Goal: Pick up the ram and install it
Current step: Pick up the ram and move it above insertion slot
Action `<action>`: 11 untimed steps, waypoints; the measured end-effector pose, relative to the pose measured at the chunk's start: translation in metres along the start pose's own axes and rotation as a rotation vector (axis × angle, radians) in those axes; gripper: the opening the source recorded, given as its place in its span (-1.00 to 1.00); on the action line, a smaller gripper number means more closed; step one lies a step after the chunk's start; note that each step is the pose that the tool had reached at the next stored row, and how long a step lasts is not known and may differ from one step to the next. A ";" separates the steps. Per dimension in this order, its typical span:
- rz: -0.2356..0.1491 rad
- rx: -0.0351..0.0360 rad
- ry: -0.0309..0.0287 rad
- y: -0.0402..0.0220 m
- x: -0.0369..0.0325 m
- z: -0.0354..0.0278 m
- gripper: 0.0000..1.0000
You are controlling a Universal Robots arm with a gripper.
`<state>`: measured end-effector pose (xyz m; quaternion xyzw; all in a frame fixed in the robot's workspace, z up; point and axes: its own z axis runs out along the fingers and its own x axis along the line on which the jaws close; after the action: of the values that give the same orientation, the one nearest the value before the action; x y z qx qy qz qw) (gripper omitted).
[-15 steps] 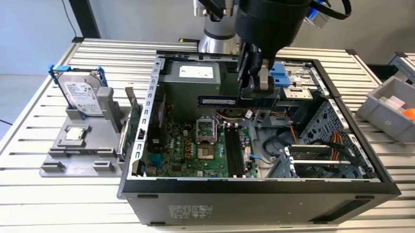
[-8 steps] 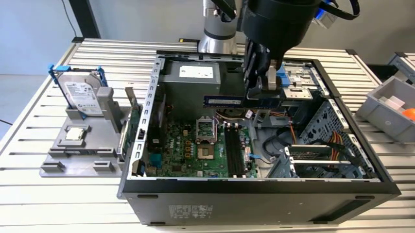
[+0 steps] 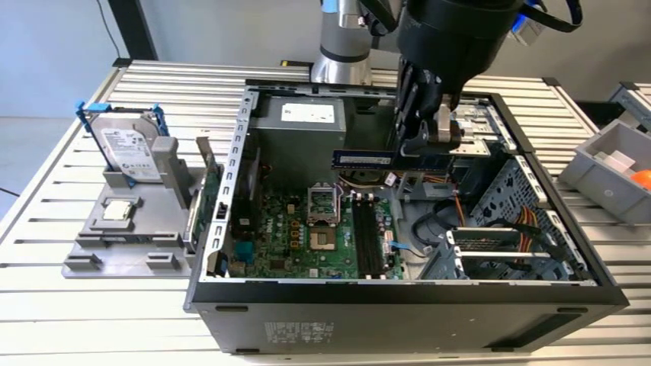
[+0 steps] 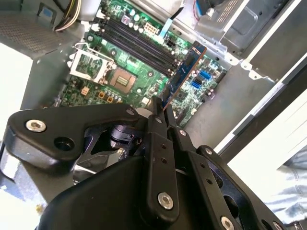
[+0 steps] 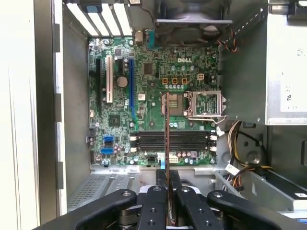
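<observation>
Gripping the middle of the thin blue-green ram stick (image 4: 184, 74), your black gripper (image 4: 160, 109) is clamped on it, holding it in the air above the green motherboard (image 5: 144, 81), near the long black memory slots (image 5: 172, 140) inside the open grey computer case (image 3: 407, 305).

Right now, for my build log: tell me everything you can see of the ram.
The ram is a thin, flat blue circuit-board stick with small dark chips on its face. The end effector is shut near the middle; the ends jut free toward the exterior view's left and right, roughly level. It hangs inside the open case above the motherboard, not seated in the black slots. Nothing else touches it.
</observation>
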<state>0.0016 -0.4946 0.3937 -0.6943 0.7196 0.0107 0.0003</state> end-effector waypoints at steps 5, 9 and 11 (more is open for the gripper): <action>0.000 0.0000 0.0002 -0.0074 -0.0003 -0.0002 -1.00; 0.000 0.0000 0.0001 -0.0123 -0.0005 -0.0002 -1.00; 0.000 0.0000 0.0000 -0.0155 -0.0006 -0.0002 -1.00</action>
<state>0.0171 -0.4946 0.3937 -0.6943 0.7196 0.0107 0.0003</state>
